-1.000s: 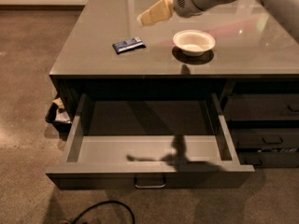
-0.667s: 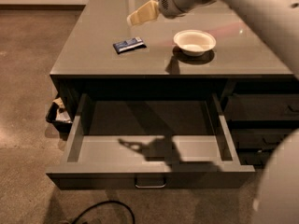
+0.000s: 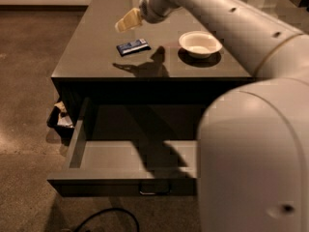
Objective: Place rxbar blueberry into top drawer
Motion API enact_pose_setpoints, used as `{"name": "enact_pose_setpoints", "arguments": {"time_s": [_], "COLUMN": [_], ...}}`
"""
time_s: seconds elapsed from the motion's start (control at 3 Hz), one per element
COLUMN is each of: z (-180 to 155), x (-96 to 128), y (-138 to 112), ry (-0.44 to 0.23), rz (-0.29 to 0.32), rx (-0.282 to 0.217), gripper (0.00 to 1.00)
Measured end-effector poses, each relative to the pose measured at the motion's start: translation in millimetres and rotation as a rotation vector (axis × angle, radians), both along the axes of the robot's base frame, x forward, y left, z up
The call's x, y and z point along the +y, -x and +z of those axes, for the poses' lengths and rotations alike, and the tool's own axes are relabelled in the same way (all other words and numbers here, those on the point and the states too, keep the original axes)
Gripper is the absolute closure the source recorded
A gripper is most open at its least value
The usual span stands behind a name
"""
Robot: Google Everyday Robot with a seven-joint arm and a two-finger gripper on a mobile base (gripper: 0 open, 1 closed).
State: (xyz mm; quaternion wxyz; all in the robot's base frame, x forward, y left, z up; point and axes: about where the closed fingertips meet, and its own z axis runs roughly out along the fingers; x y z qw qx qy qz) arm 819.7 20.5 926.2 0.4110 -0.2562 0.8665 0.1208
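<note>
Flat dark-blue-wrapped rxbar blueberry (image 3: 133,46): lying on top of grey table (image 3: 91,62), left of round white bowl (image 3: 200,43), well apart from it. Not yet grasped. Hovering just above and behind: gripper (image 3: 126,21) with yellowish tips, no contact; jaws open or closed, cannot tell. Looks like approach for pick. Next: lower straight down, straddle wrapper, pinch low on flat pack. Below: wide grey top drawer (image 3: 120,161), pulled open, ready to receive.

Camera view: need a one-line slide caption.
Gripper hovers near the rxbar blueberry lying on the counter left of a white bowl; top drawer open below.
</note>
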Motion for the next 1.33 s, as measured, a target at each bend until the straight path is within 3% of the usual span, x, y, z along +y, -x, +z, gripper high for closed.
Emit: {"name": "enact_pose_setpoints", "arguments": {"time_s": [0.67, 1.33], "z": [-38.7, -60.3], "x": [42.0, 49.8], "y": [-16.9, -17.0], "ry": [0.052, 0.100], "rz": [0.067, 0.092], "rx": [0.078, 0.153], "gripper": [0.00, 0.00]}}
